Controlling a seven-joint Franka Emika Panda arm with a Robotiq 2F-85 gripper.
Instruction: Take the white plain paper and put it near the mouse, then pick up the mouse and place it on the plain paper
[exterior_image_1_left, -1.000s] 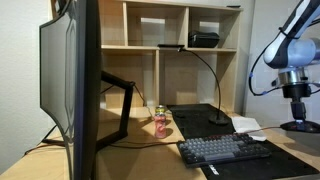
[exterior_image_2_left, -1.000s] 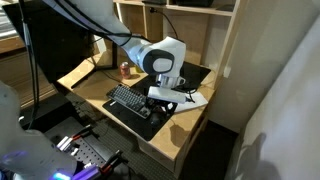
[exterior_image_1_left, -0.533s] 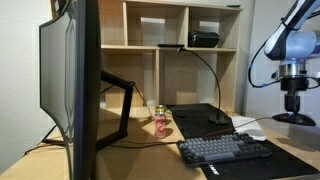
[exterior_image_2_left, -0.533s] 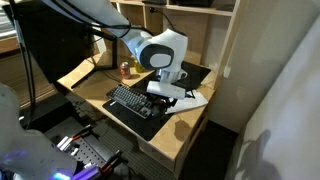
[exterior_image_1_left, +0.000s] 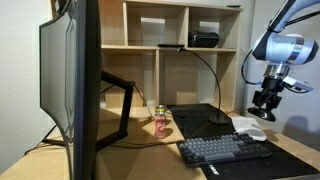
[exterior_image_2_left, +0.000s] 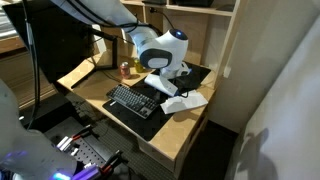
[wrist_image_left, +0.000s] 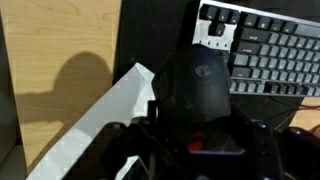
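The white plain paper lies on the desk beside the dark keyboard. It also shows in an exterior view and as a pale strip at the left of the wrist view. My gripper hangs tilted above the paper, and it also shows in an exterior view. In the wrist view the dark mouse sits between my jaws, lifted off the desk, with the paper's edge just to its left.
A large monitor fills the near side. A small red-labelled can stands on the bare desk and a desk lamp base on the black mat. Wooden shelves rise behind. The desk edge drops off beside the paper.
My gripper has risen a little and moved sideways, with the mouse in it, to above the paper, and it now tilts. The paper and keyboard have not moved.
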